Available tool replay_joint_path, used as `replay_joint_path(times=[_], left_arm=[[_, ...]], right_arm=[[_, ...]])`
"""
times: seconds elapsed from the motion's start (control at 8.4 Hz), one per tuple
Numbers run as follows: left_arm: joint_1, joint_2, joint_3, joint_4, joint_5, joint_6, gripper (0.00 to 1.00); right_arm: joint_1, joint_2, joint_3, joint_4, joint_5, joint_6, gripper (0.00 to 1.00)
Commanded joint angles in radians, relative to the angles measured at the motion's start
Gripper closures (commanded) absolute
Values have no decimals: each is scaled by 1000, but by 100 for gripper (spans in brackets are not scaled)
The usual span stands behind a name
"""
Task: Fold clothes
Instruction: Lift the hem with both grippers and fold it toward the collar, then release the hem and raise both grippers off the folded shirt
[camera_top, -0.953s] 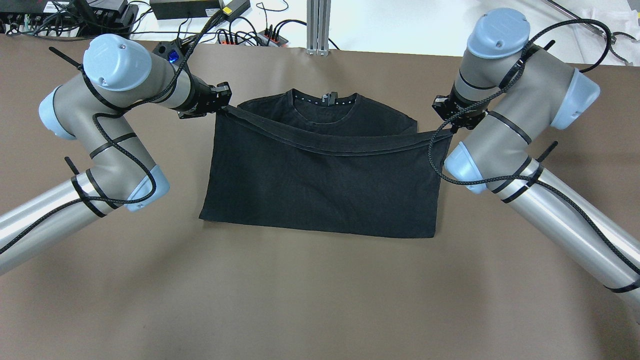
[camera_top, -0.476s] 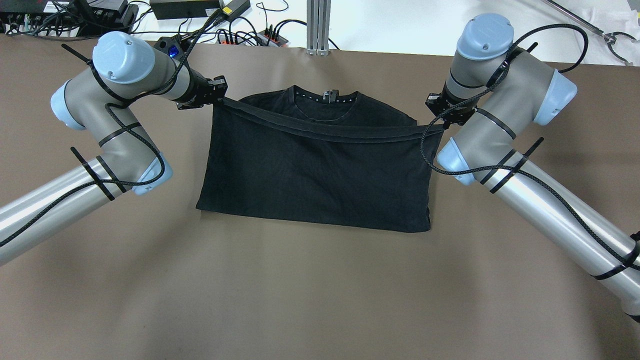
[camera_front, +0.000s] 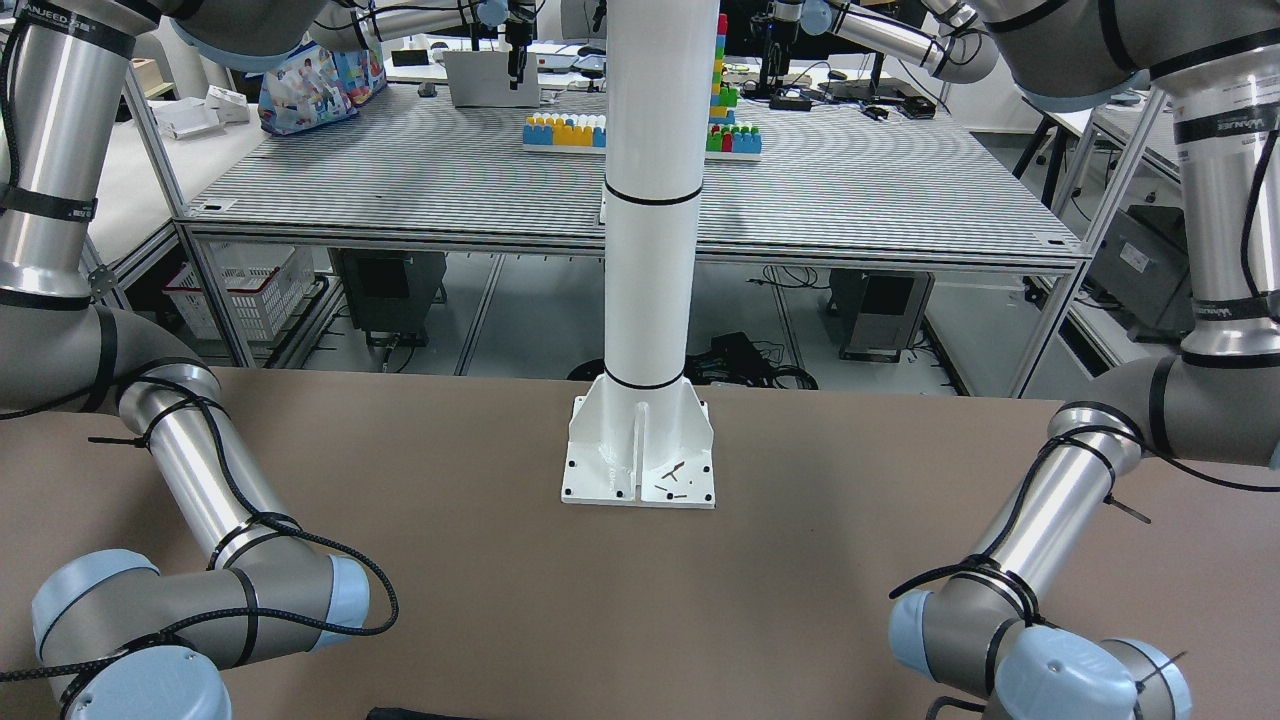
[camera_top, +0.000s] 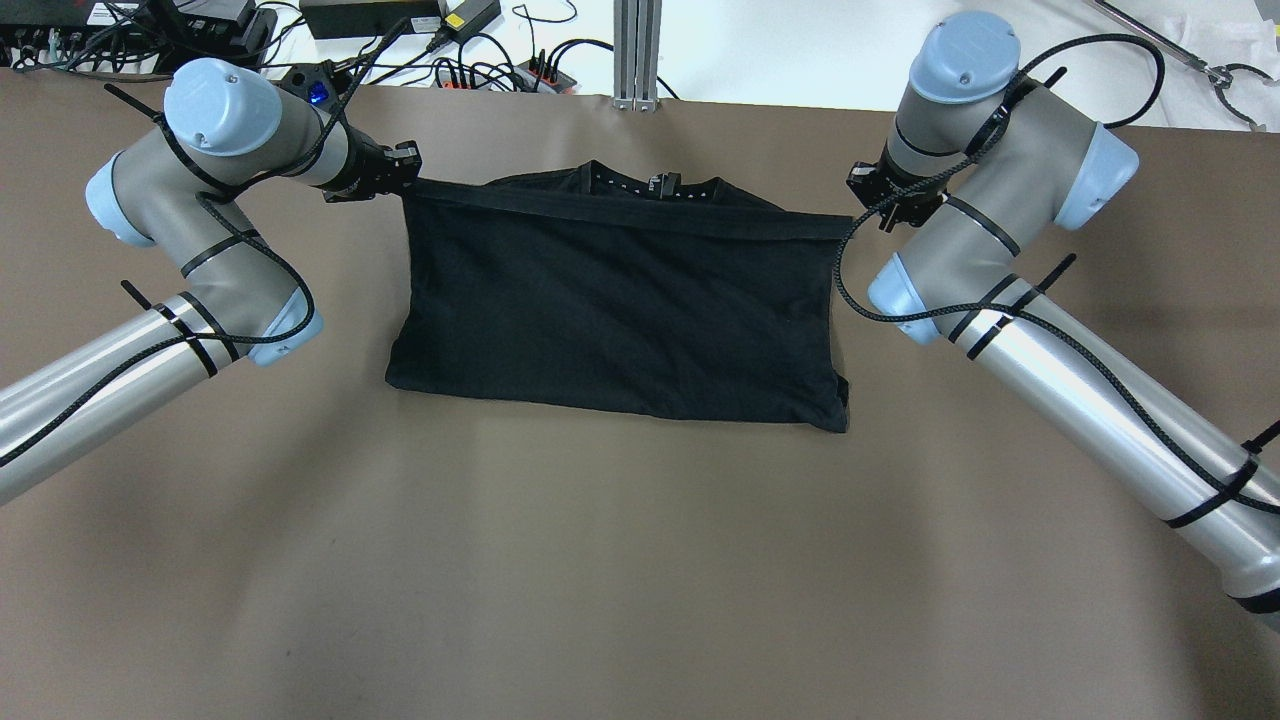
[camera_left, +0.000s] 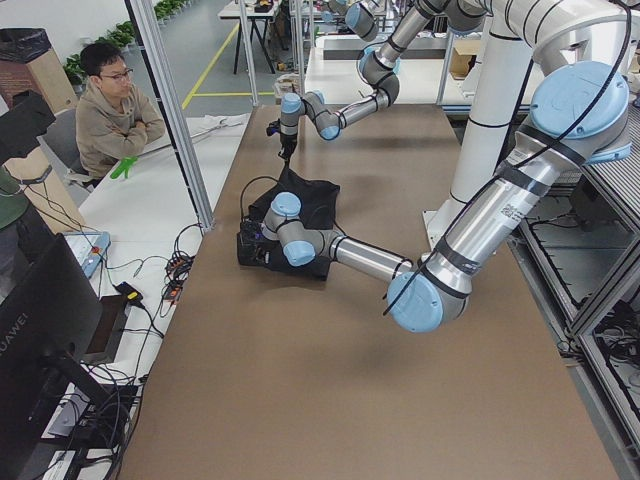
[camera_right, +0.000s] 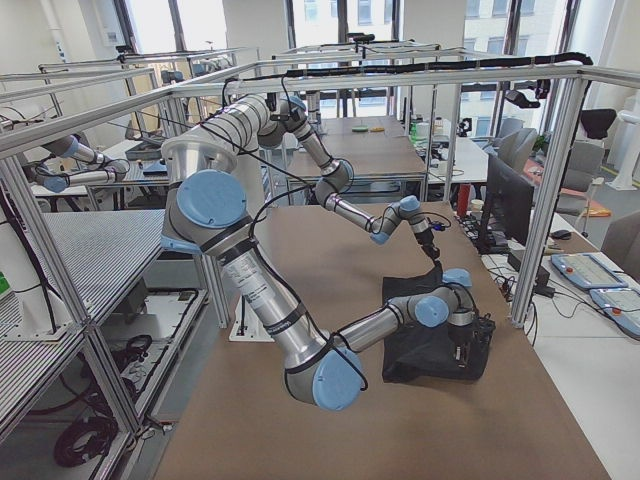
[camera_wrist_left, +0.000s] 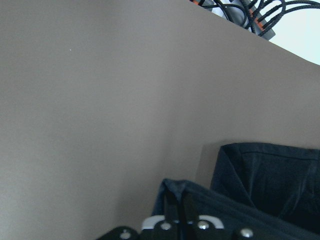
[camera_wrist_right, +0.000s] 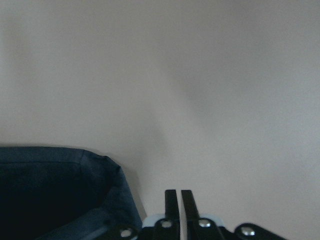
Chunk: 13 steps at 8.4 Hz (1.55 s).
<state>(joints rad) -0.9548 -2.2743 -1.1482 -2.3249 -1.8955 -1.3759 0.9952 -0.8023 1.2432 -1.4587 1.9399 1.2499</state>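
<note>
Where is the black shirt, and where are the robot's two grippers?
black shirt (camera_top: 620, 310), overhead view, middle of the folded cloth.
left gripper (camera_wrist_left: 178, 200), left wrist view, between its fingertips.
right gripper (camera_wrist_right: 178, 196), right wrist view, between its fingertips.

Garment (camera_top: 615, 300): plain black all over; reads dark navy in the wrist views. Neck trim (camera_top: 615, 181): black, with a row of small white dots. Tabletop (camera_top: 600, 560): flat brown, no pattern. Arms (camera_top: 1090, 400): silver tubes, grey joints, pale blue caps, black cables and ties. Column (camera_front: 650, 200): white with thin black rings. Far bench (camera_front: 450, 170): fine grey-and-white stripes. Toy blocks (camera_front: 565, 130): blue and yellow, with red and green beside them. Person's top (camera_left: 110, 125): beige.
</note>
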Motion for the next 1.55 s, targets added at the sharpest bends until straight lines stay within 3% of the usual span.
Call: replay_joint_path(times=[0.0,0.12,0.36,0.48,0.71,0.83,1.07,1.19,1.31,1.43], left_arm=[[1,-4,32,-27,12,6,15],[1,-4,32,-27,12,6,11],[2,-17,33,-25,12,5,4],[2,-33,33,-24,10,-6,3],[5,-50,27,-24,10,-20,2],[5,-51,21,-24,9,-26,2],[8,-53,15,-25,10,-31,2],[14,-53,13,-27,10,-47,2],[18,-51,13,-27,12,-46,2],[19,-51,7,-28,12,-49,2]], right_arm=[[0,97,-124,43,-76,11,38],[-3,95,-142,93,-88,23,32],[-15,98,-125,98,-85,86,32],[-33,92,-79,87,-79,86,32],[-88,-59,127,60,-72,120,32],[-111,-99,163,69,-72,123,33],[-116,-97,125,73,-75,128,33],[-118,-112,162,69,-72,161,37],[-134,-115,176,70,-70,210,49],[-174,-107,153,70,-79,226,52]])
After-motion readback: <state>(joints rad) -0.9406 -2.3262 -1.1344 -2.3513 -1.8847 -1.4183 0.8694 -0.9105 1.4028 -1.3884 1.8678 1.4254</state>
